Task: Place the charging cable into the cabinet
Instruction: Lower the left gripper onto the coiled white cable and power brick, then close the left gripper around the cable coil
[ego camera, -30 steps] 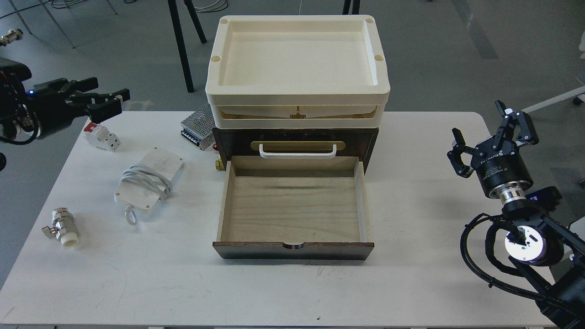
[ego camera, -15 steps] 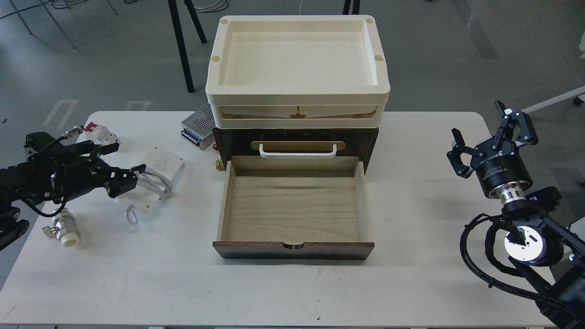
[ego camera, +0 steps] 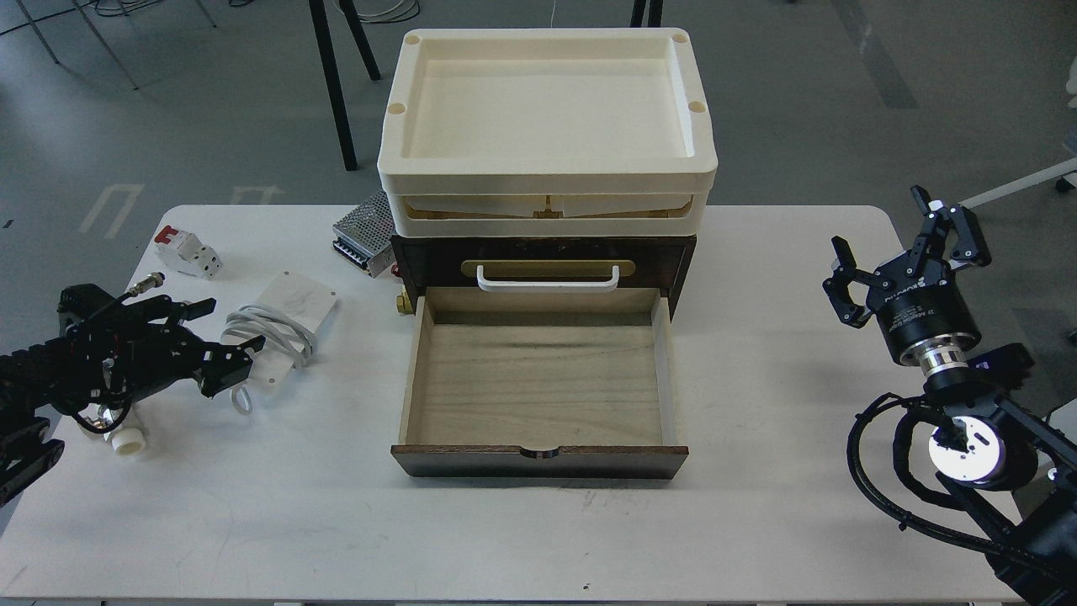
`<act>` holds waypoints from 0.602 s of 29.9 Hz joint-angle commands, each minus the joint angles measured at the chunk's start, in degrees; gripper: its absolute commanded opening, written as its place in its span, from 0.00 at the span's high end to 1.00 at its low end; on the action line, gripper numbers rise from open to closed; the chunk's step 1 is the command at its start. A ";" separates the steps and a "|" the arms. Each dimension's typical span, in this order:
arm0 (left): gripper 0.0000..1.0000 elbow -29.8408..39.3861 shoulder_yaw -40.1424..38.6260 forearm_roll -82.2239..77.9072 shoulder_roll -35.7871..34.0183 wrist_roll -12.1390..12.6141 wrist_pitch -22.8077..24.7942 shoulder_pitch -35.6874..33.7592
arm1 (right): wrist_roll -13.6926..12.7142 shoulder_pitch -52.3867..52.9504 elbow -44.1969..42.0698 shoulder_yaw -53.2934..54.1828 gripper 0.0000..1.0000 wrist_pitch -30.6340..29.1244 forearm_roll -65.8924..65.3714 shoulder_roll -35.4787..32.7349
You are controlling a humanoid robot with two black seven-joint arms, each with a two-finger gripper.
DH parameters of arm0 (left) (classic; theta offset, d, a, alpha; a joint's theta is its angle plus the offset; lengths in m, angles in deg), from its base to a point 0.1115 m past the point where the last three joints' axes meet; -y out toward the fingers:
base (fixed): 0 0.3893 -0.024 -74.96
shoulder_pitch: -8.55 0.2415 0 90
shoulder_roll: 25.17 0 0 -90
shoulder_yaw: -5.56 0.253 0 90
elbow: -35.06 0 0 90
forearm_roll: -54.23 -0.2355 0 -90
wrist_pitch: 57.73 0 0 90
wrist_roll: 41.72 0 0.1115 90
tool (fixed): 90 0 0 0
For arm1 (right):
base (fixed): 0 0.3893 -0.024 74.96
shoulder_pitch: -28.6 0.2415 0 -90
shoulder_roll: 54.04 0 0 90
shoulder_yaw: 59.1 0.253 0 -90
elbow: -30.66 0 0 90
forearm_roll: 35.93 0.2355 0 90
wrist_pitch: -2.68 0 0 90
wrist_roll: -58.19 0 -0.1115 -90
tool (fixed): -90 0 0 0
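Note:
The charging cable (ego camera: 284, 320), a white square adapter with its cord coiled around it, lies on the table left of the cabinet. My left gripper (ego camera: 225, 335) is open, low over the table at the cable's left edge, with its fingers on either side of the cord's near-left part. The cabinet (ego camera: 544, 252) is dark brown with a white handle, and its light wood drawer (ego camera: 538, 383) is pulled out and empty. My right gripper (ego camera: 904, 244) is open and empty, raised at the far right.
Cream trays (ego camera: 547, 109) are stacked on the cabinet. A red-and-white block (ego camera: 187, 251) lies at the back left. A perforated metal box (ego camera: 363, 231) sits beside the cabinet. A metal valve fitting (ego camera: 126, 439) lies under my left arm. Table edges are close on the left.
My left arm came down from the upper left to low over the table beside the cable, then shifted slightly toward the front. The cable, drawer and right arm have not moved.

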 commanded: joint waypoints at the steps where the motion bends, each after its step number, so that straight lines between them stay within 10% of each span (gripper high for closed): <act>1: 0.15 -3.62 -0.09 0.18 2.39 0.00 -0.05 0.07 | 0.00 0.05 0.00 0.00 0.01 0.01 0.00 0.00; 18: 0.73 -10.12 0.08 8.27 8.54 0.00 -5.81 0.95 | 0.00 0.05 0.00 0.09 0.01 0.01 0.00 0.00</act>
